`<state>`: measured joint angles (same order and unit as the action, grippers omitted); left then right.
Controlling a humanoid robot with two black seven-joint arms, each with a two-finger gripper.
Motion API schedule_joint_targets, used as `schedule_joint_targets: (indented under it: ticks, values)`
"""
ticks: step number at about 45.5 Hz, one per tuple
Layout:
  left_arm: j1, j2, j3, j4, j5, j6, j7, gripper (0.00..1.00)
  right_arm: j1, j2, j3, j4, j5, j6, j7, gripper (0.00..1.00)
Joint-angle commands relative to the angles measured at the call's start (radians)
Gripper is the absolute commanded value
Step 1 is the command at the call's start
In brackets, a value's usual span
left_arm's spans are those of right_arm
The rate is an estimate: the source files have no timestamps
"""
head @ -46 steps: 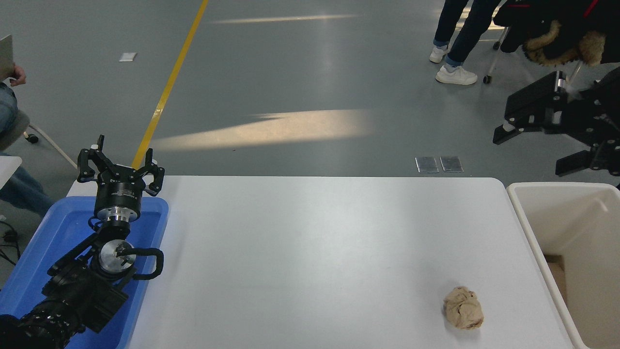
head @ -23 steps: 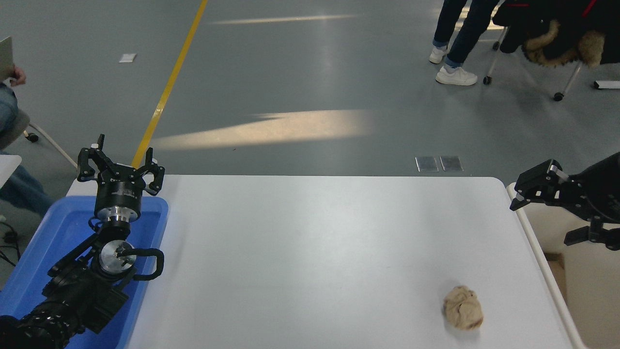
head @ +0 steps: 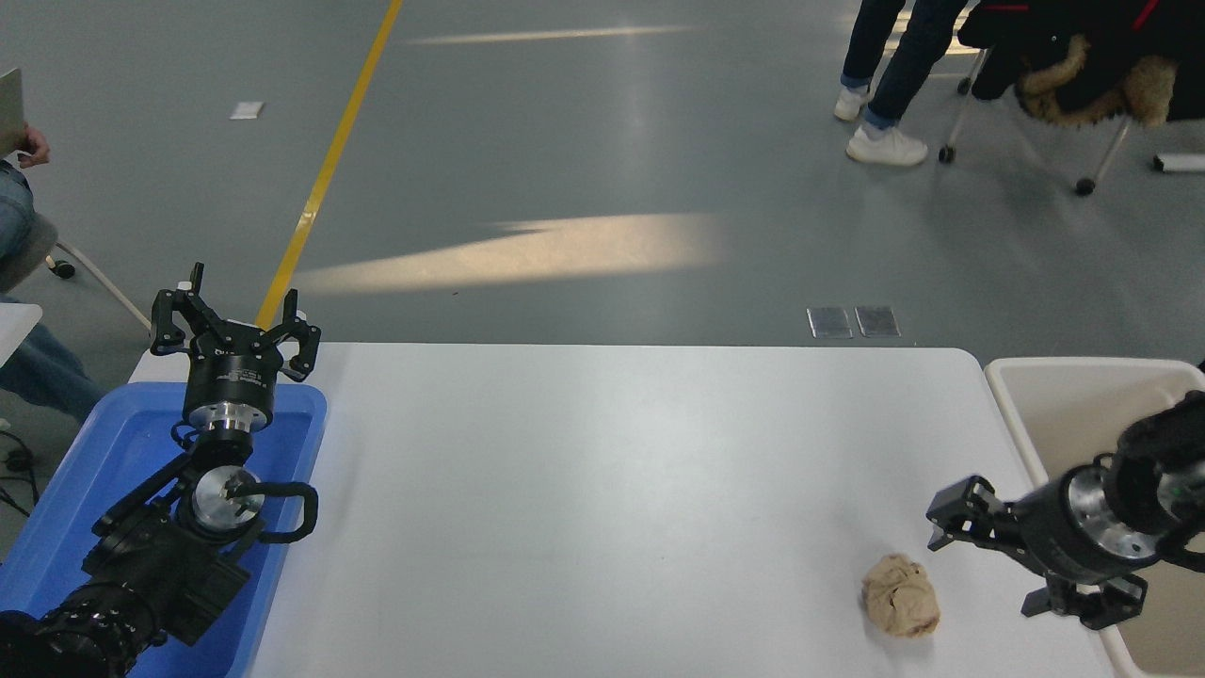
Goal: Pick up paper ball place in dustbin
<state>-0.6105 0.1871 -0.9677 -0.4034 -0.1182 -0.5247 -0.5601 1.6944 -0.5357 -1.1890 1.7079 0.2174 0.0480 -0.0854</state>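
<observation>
The paper ball (head: 901,608), a wrinkled tan wad, lies on the white table (head: 602,490) near its front right corner. My right gripper (head: 984,568) reaches in from the right edge, low over the table, just right of the ball and apart from it. Its fingers are spread open and hold nothing. The dustbin (head: 1013,416), cream-white with a thick rim, stands against the table's right end, partly hidden behind my right arm. My left gripper (head: 231,323) is parked open over the far end of a blue tray at the lower left.
The shallow blue tray (head: 104,461) sits at the table's left end under my left arm. Beyond the table a person's legs (head: 885,85) stand at the top right beside a chair with a dark coat (head: 1083,56). Another person (head: 14,207) sits at the left edge.
My right arm has swung down from high above the dustbin to table height, and its open gripper is now close to the paper ball's right side. The ball and left arm have not moved.
</observation>
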Motion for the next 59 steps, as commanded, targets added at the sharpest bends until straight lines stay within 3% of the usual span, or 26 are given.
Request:
schedule_joint_targets:
  ticks: [1, 38, 41, 45, 51, 59]
  values:
    - [0.000, 0.000, 0.001, 0.000, 0.000, 0.000, 0.000, 0.99, -0.171, 0.019, 0.127, -0.053, 0.003, -0.102, 0.000, 0.95]
    - [0.000, 0.000, 0.000, 0.000, 0.000, 0.000, 0.000, 0.99, -0.433, 0.157, 0.242, -0.372, 0.000, -0.220, 0.000, 0.95]
    - [0.000, 0.000, 0.000, 0.000, 0.000, 0.000, 0.000, 0.99, -0.446, 0.169, 0.244, -0.383, 0.000, -0.224, 0.000, 0.86]
    - [0.000, 0.000, 0.000, 0.000, 0.000, 0.000, 0.000, 0.99, -0.452, 0.180, 0.246, -0.386, -0.001, -0.227, 0.000, 0.65]
    - [0.000, 0.000, 0.000, 0.000, 0.000, 0.000, 0.000, 0.99, -0.450, 0.184, 0.244, -0.386, -0.004, -0.224, -0.002, 0.00]
    - [0.000, 0.000, 0.000, 0.000, 0.000, 0.002, 0.000, 0.99, -0.429, 0.171, 0.242, -0.372, -0.012, -0.229, -0.005, 0.00]
